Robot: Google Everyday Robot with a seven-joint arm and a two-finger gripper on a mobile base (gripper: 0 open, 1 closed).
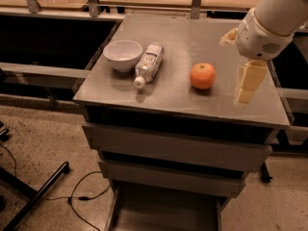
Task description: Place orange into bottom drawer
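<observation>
The orange (202,75) sits on the grey cabinet top (168,95), right of centre. My gripper (239,60) hovers above the top just right of the orange, apart from it, and it is open and empty. One cream finger (248,82) hangs down at the orange's right, and the other fingertip (229,36) shows farther back. The bottom drawer (163,213) is pulled out at the foot of the cabinet, its grey floor bare where it shows. The two drawers above it are shut.
A white bowl (122,55) and a clear plastic bottle (148,64) lying on its side are on the left half of the cabinet top. Dark shelving runs behind and to the left. A black cable (77,196) and a black stand leg (33,196) lie on the floor.
</observation>
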